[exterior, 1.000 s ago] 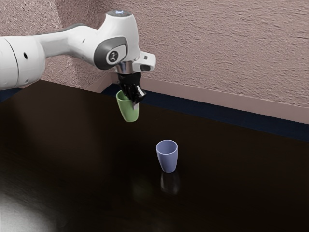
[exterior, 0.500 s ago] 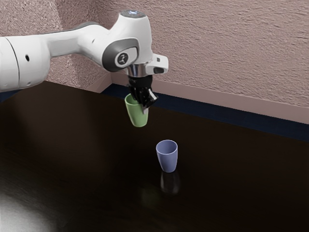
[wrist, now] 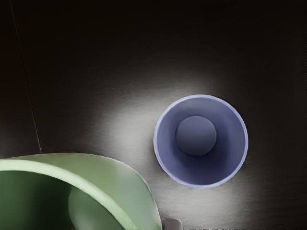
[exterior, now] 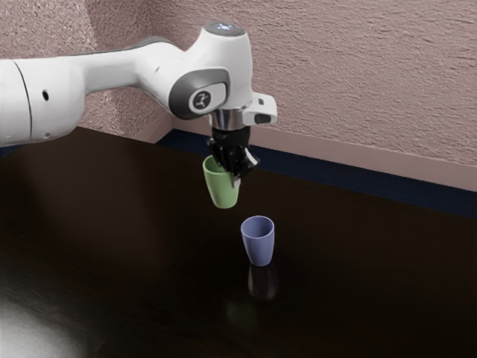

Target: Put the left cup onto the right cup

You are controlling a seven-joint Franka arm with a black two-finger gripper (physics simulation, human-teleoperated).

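The dark, glossy table point(exterior: 373, 283) lay well below the tool, carrying one standing thing. The white arm point(exterior: 112, 74) came in from the exterior view's left and ended with the hand pointing down.

The green cup point(exterior: 222, 186) hung from the tool, clear of the table, mouth up and slightly tilted. The blue cup point(exterior: 258, 240) stood upright on the table, below the tool and off toward the exterior view's right, apart from the green cup. In the wrist view the green cup's rim point(wrist: 96, 191) sat just under the hand, while the blue cup's open mouth point(wrist: 200, 140) lay beyond it, not yet under the held cup.

The tool point(exterior: 238, 173) was closed on the green cup, pinching its wall at the rim on the side nearer the blue cup.

Both cups looked like smooth, stiff, thin-walled tumblers, probably light and rather slippery. A pinch on one side of the rim suits such a cup, but it leaves the cup free to swing or tip, as the tilt suggested. The blue cup would likely skid or topple if it were nudged from the side.
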